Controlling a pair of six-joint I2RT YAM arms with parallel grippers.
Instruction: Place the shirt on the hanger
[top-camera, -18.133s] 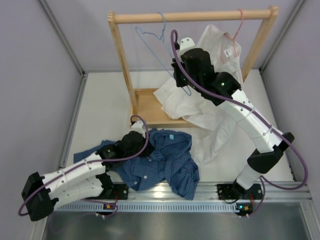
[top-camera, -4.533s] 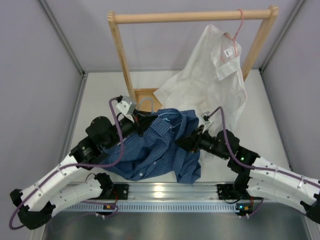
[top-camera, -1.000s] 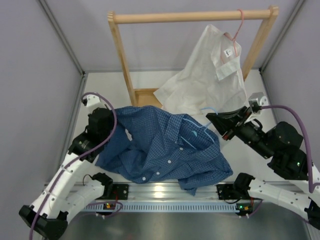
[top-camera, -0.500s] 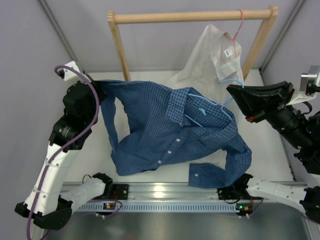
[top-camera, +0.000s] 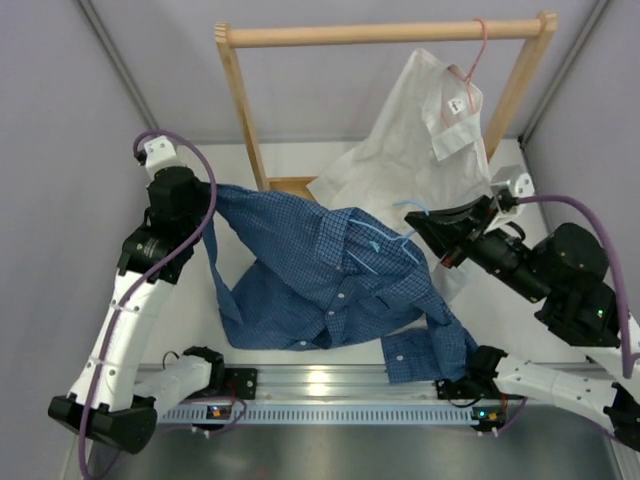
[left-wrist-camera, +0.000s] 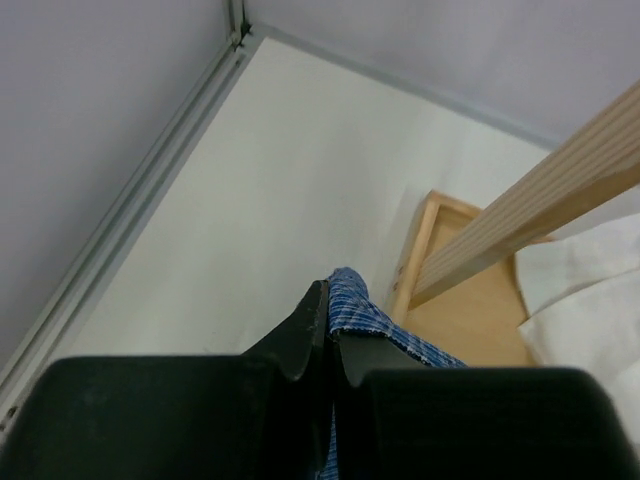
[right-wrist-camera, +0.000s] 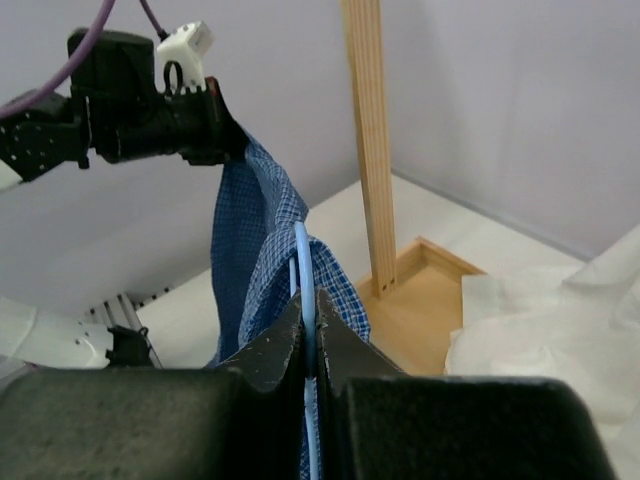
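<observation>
- Shirt (top-camera: 320, 275) hangs stretched in mid-air between two pincers, its long axis running from the left gripper (left-wrist-camera: 328, 312) across to the right gripper (right-wrist-camera: 308, 325).
- Left gripper's fingers are pressed together on a fold of checked cloth; the rest of the garment falls away below it and towards the other arm.
- Right gripper is clamped on the hanger (right-wrist-camera: 303, 270), whose blue wire runs straight ahead of its fingertips into the cloth.
- Wooden rack (top-camera: 385, 33) and white shirt (top-camera: 420, 150) stand beyond both pincers.
- Next move likely is the left pincer letting go of its cloth, while the hanger stays held by the right pincer; that arm is nearer the collar.
</observation>
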